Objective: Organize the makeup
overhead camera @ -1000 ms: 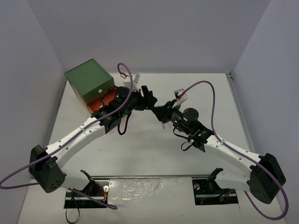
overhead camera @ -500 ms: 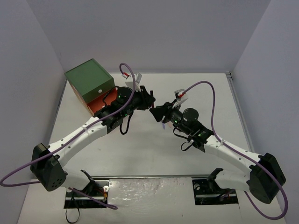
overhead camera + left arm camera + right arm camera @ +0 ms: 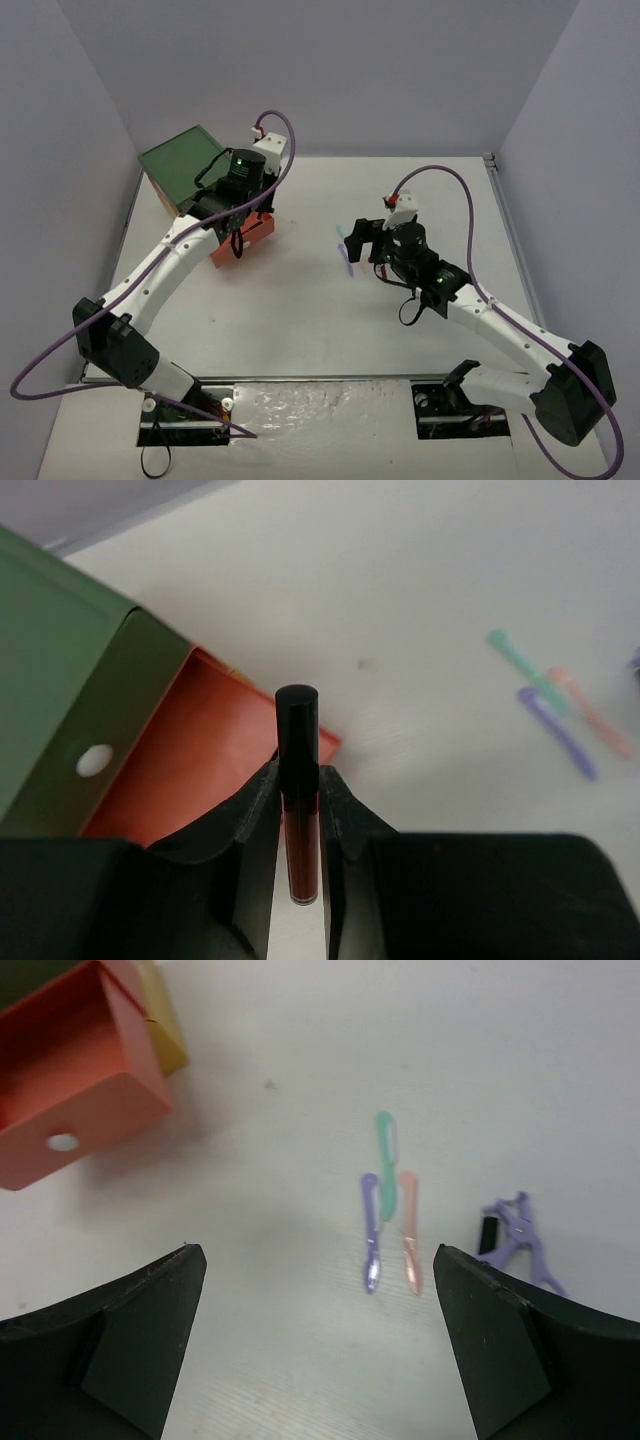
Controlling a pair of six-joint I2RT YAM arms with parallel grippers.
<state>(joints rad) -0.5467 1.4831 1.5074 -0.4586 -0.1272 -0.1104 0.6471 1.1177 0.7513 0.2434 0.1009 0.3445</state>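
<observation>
My left gripper [image 3: 298,778] is shut on a dark-red stick with a black cap [image 3: 297,720]. It holds the stick above the near corner of the open orange drawer [image 3: 180,770]. From above, this gripper [image 3: 240,222] hangs over the drawer [image 3: 250,238]. My right gripper [image 3: 315,1255] is open and holds nothing. It hovers over bare table just short of a purple [image 3: 370,1230], a teal [image 3: 385,1155] and a peach thin tool [image 3: 409,1230]. A lilac clamp-like tool [image 3: 520,1235] lies right of them. The thin tools [image 3: 346,260] lie by the right gripper [image 3: 354,243].
The green-topped box [image 3: 180,165] stands at the back left near the left wall, its orange drawer pulled out toward the table's middle. Grey walls close the table on three sides. Purple cables loop above both arms.
</observation>
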